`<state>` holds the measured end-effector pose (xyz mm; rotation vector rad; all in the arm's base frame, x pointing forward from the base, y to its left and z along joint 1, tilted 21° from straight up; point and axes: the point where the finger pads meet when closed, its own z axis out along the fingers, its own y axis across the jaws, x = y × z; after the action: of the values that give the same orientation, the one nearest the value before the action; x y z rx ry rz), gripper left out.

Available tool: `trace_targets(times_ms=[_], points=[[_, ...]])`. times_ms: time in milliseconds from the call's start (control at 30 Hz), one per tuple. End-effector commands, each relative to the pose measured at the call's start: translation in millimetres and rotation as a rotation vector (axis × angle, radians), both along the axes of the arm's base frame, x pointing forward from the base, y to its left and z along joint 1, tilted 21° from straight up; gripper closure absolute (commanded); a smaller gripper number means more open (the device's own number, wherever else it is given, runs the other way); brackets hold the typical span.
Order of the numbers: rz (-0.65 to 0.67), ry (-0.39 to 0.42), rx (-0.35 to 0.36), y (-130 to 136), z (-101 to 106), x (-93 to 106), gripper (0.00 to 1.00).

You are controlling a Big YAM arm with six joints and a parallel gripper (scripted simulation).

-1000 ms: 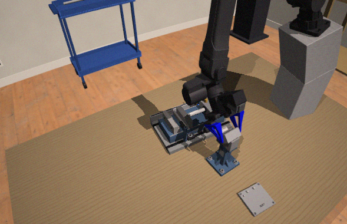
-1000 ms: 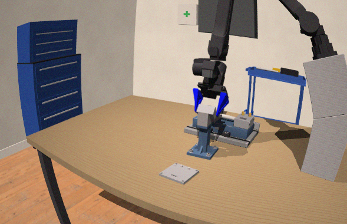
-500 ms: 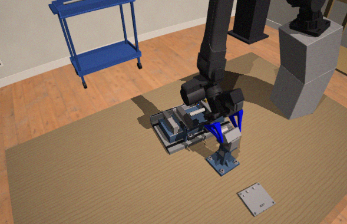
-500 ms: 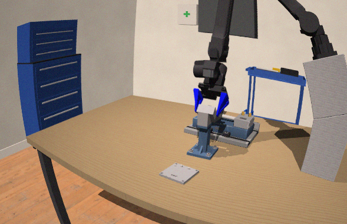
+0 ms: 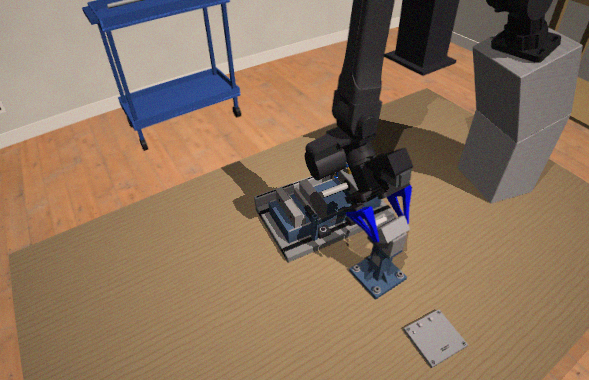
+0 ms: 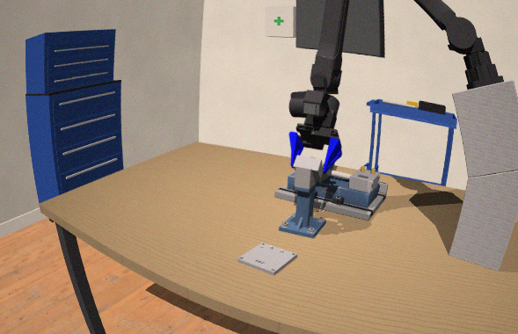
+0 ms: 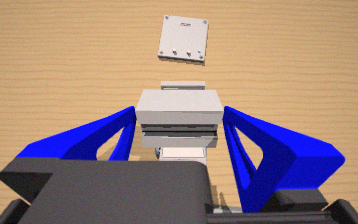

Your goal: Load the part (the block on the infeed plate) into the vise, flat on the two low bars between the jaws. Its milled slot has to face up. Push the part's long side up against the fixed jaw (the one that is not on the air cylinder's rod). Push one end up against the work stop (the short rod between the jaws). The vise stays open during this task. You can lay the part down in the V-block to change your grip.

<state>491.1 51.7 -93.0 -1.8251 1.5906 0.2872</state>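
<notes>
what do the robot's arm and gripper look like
The arm is matte black, with thick straight links and rounded, drum-like joints. The gripper has a dark, blocky body and two bright blue fingers, each tapering to a narrow tip, with a cut-out through it. I can't make out any cables or lettering on either.

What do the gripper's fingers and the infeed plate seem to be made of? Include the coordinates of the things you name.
Fingers [image 5: 365, 222] [image 6: 333, 155]: probably plastic, smooth and evenly saturated blue.

Infeed plate [image 5: 435, 337] [image 6: 267, 258] [image 7: 183, 38]: likely matte metal, pale grey with corner screws; painted plastic remains possible.
</notes>
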Motion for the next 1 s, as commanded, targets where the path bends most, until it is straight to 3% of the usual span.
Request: trace_targets(times_ms=[0,967], points=[[-0.001,-0.006,0.005,-6.8,2.8,4.7,0.19],[0.002,-0.002,0.015,-6.3,1.6,4.4,0.19]])
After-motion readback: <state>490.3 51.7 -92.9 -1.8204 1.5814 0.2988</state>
